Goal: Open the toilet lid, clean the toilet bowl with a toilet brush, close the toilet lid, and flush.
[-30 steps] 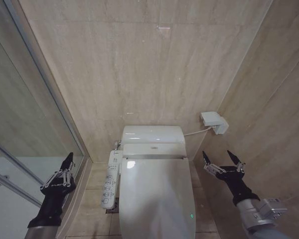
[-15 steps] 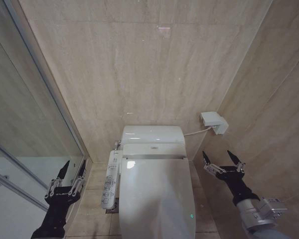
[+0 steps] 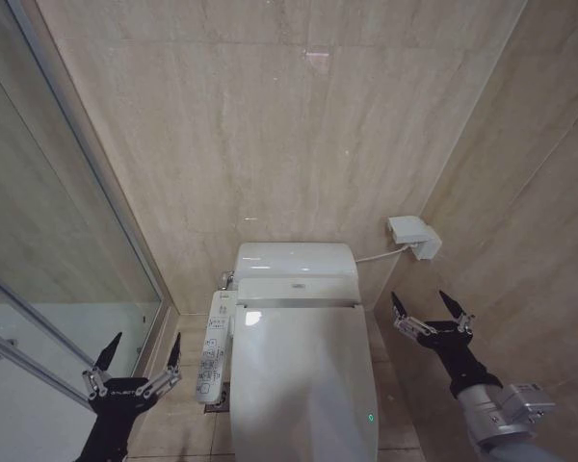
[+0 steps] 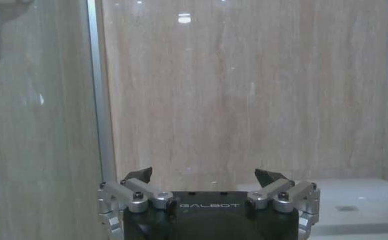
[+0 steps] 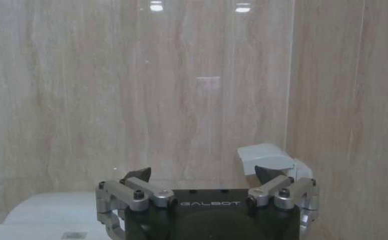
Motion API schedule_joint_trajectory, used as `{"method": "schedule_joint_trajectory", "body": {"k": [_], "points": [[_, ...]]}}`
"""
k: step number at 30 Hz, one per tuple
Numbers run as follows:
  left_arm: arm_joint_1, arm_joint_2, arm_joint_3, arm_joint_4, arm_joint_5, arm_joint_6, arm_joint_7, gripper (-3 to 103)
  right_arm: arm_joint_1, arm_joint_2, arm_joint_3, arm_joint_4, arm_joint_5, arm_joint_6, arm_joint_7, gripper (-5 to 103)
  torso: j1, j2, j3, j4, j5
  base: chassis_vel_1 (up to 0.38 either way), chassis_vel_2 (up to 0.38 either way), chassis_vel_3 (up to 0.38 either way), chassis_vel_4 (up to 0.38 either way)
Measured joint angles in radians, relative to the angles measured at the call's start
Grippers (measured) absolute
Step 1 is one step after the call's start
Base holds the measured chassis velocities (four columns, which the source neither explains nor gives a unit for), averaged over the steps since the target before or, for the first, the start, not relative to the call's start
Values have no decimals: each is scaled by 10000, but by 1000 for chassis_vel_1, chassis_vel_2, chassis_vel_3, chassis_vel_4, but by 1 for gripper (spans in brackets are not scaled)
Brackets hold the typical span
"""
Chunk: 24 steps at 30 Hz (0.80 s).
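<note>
head: high, downward | wrists: low, wall-facing | shared: tank [image 3: 295, 260]

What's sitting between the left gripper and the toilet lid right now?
In the head view, the white control panel at the toilet's side and some tiled floor separate the open left gripper from the closed toilet lid.

Left gripper [image 3: 140, 355] hanging low at robot's left, fingers pointing up, spreading wide apart, holding nothing; black wrist showing beneath it. Right gripper [image 3: 432, 313] hovering higher at robot's right, jaws gaping, gripping nothing; black forearm angling down and outward to grey joint.
</note>
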Motion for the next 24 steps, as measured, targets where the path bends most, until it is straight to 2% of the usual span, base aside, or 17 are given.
{"method": "schedule_joint_trajectory", "body": {"k": [11,19,24], "points": [[12,-45,-144,8,38,-28,141,100,0,0,0,0,0,0,0,100,0,0,0,0,0,0,0,0,0],[-83,-12,-203,13,60,-155,449,100,0,0,0,0,0,0,0,100,0,0,0,0,0,0,0,0,0],[-269,27,-439,16,75,-454,852,100,0,0,0,0,0,0,0,100,0,0,0,0,0,0,0,0,0]]}}
